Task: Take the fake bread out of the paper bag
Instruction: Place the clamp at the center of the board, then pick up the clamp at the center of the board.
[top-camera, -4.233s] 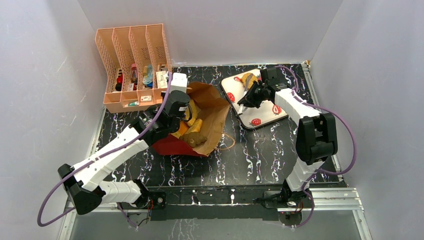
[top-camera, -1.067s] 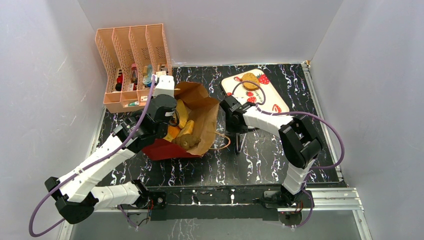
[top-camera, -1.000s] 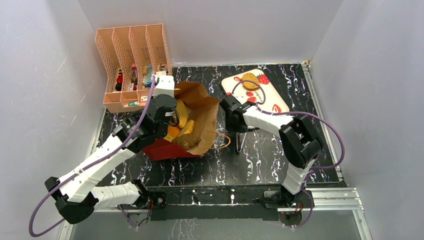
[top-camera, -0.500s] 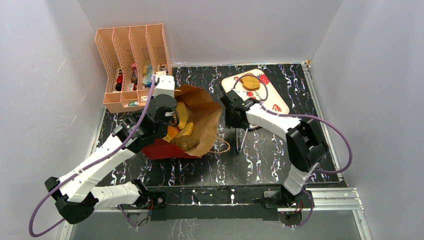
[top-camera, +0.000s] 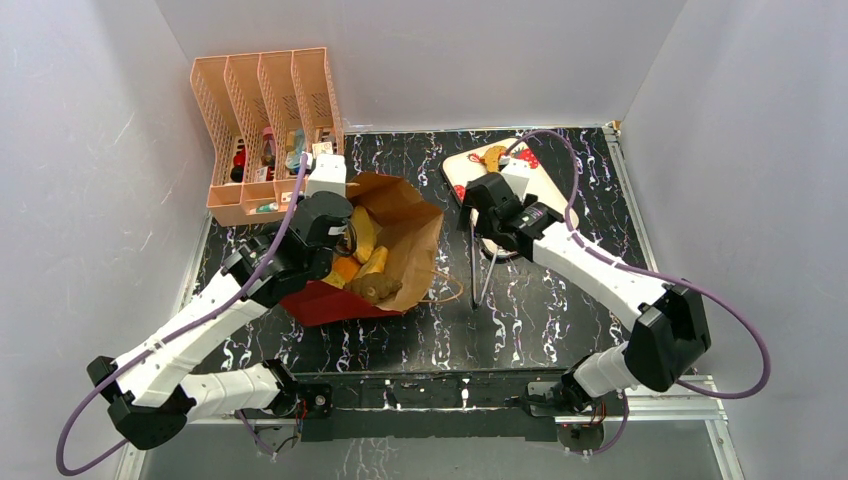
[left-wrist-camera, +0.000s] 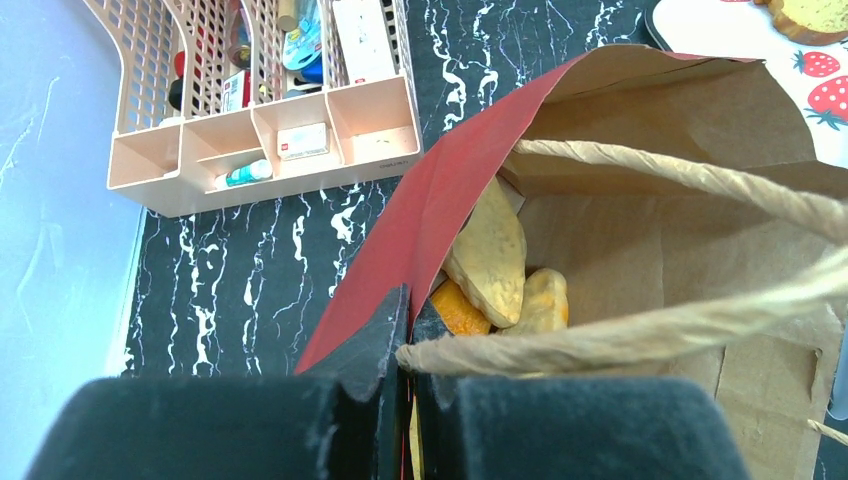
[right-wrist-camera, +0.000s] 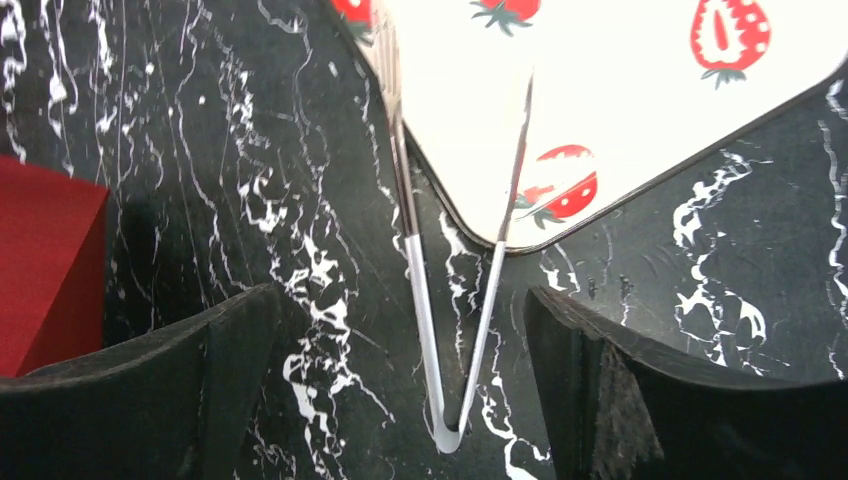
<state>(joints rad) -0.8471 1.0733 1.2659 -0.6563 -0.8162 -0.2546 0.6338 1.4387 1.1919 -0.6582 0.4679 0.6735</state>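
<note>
Bread (left-wrist-camera: 490, 255) sits inside the bag (left-wrist-camera: 440, 190); left claw (left-wrist-camera: 405, 350) pinches its red rim. Right claw (right-wrist-camera: 400, 300) gapes wide over tongs (right-wrist-camera: 415, 270) on the counter (right-wrist-camera: 200, 150).

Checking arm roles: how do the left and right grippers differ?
The left gripper is shut on the paper bag; the right gripper is open and empty. Left sits at the bag's rim; right hovers over metal tongs at the edge of the strawberry plate. Both have black fingers.
</note>
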